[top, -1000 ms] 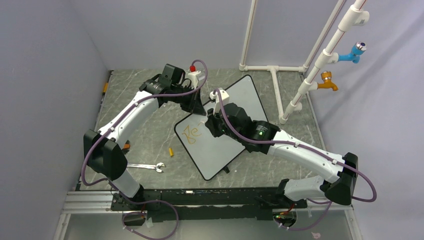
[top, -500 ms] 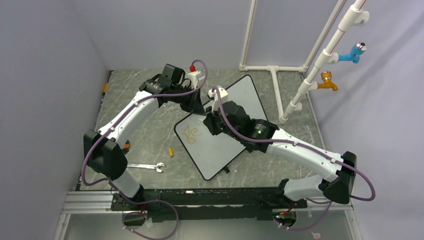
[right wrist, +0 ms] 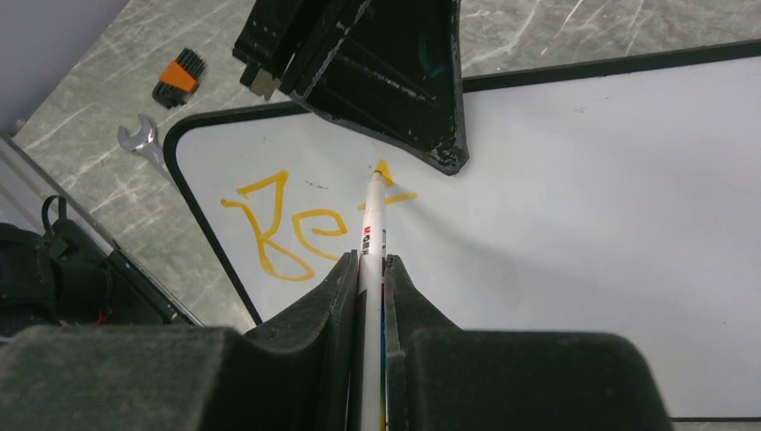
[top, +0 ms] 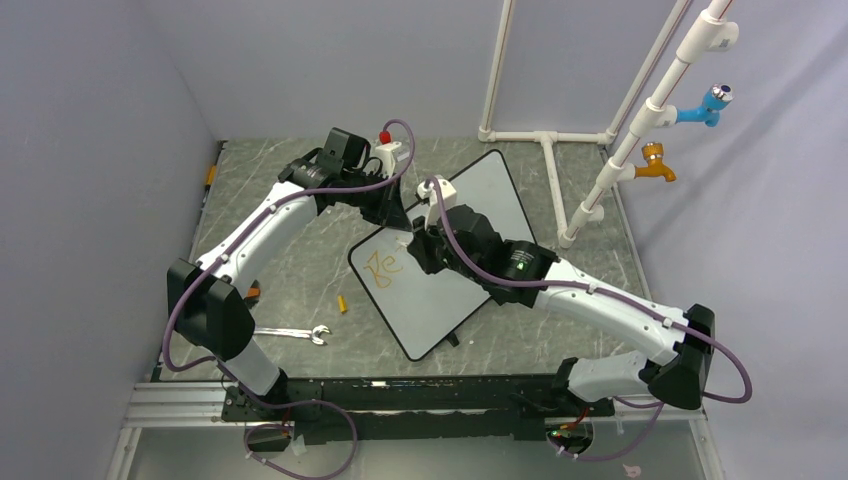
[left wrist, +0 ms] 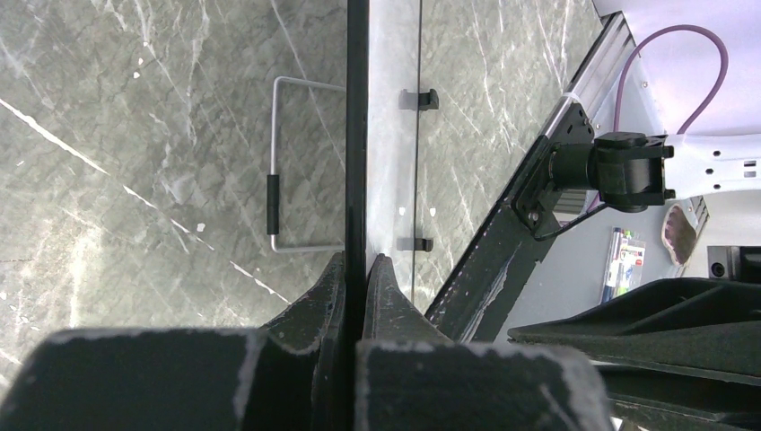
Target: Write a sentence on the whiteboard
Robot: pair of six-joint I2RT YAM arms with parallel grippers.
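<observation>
The whiteboard [top: 470, 215] lies tilted on the grey table, also in the right wrist view [right wrist: 583, 224]. The sentence [right wrist: 287, 229] so reads "Be" in orange, with a new stroke by the marker tip; it also shows in the top view [top: 384, 267]. My right gripper [right wrist: 371, 269] is shut on a white marker [right wrist: 371, 224] whose orange tip touches the board. My left gripper [left wrist: 356, 269] is shut on the whiteboard's black edge [left wrist: 356, 135], holding it partway along the far left side.
A wrench [top: 290, 334], a small yellow marker cap [top: 342, 303] and an orange-black hex key set [right wrist: 178, 76] lie left of the board. White pipes [top: 560, 140] with blue and orange taps stand at the back right. A wire handle [left wrist: 287, 162] shows under the board.
My right gripper has shifted slightly left with the marker, adding a stroke after "Be". The left arm has not moved.
</observation>
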